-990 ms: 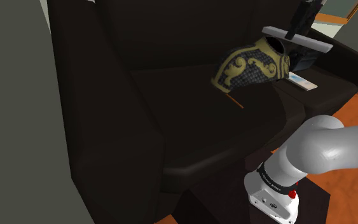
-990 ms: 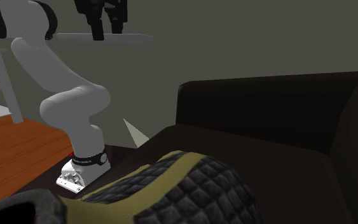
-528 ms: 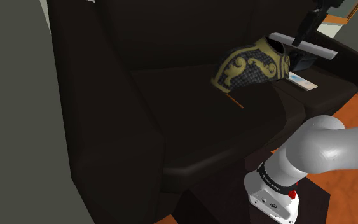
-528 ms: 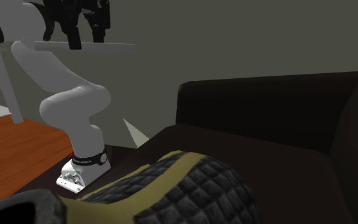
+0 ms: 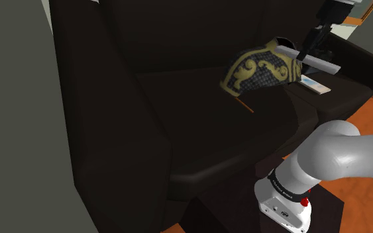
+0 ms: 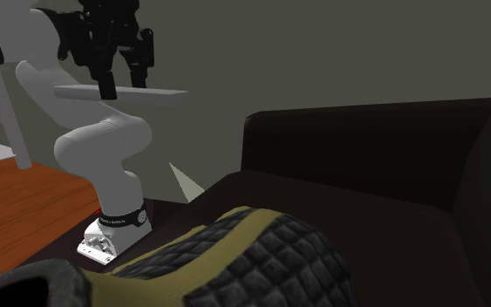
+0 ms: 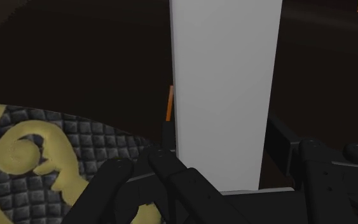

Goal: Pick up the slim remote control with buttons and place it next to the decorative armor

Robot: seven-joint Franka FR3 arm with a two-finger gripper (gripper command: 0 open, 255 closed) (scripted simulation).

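Presently held: remote (image 5: 324, 65), a plain grey-white slab; I make out no buttons on the face shown.
Claw (image 5: 305, 53): all black, pinching the remote across its narrow width. In the wrist view I see a finger (image 7: 165, 162) pressed against each long edge.
Remote, position: in the air over the open end of the armor (image 5: 261, 71), close to the arm of the armchair (image 5: 145, 99) on the shoulder view's right. It is tilted, its end toward that right sitting lower. I cannot tell whether it touches the armor.
Remote, second exterior view: a nearly level bar under the claw, well above the armchair.
Armor: black quilted piece with a gold border and gold scrolls, lying on the seat toward the arm on the shoulder view's right.
Armchair: very dark, almost black, with a high back and broad arms.
Orange stick (image 5: 245, 104): thin, lying on the seat just beside the armor's lower edge.
White slip (image 5: 316, 87): small and flat with a blue patch, lying on the armchair's arm, below the remote in the shoulder view.
Robot arm (image 6: 104, 144): white with dark joints, bending up from its base beside the armchair.
Floor (image 6: 17, 196): orange wood.
Wall (image 6: 339, 52): plain grey, behind the armchair.
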